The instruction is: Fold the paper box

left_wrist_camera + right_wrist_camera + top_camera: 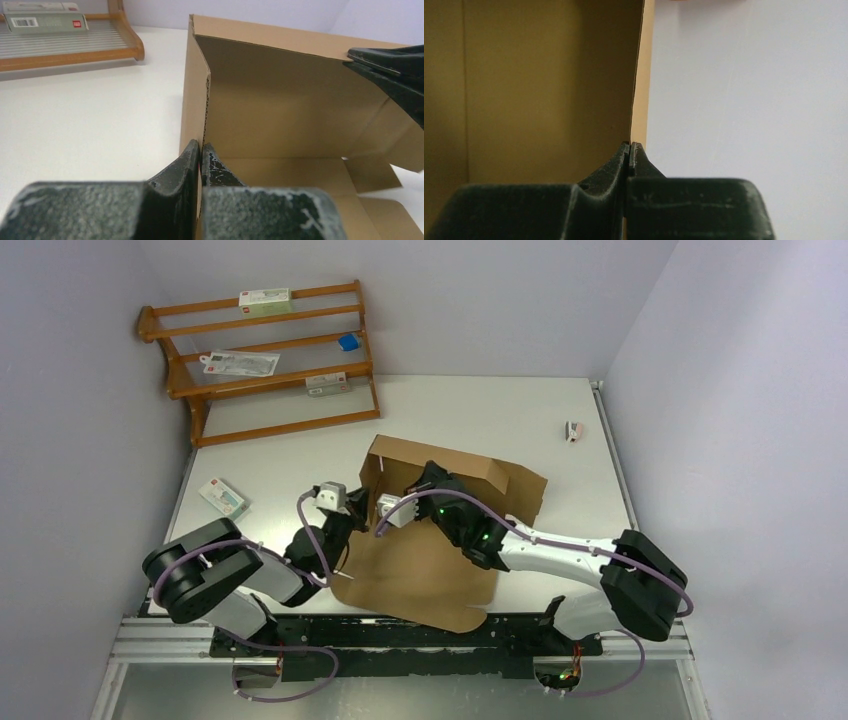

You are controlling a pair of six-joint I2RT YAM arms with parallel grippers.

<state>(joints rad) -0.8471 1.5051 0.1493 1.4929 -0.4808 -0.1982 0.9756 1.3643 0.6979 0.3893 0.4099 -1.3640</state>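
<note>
Paper box (430, 575) lying half-erected on worktop (480, 410); left end effector (201, 156) clamping upright side wall between fingertips; right end effector (630, 152) pinching rear wall edge, base panel lying below both.

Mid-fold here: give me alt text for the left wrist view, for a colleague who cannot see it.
The left pincer is shut on the upright side flap of the brown paper box. The right pincer grips the back wall's top edge; a wooden rack sits upper left.

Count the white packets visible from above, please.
4: top-shelf packet, middle-shelf packet and lower-shelf packet on the wooden rack; fourth packet on the table, near its left edge. Others may be hidden.
</note>
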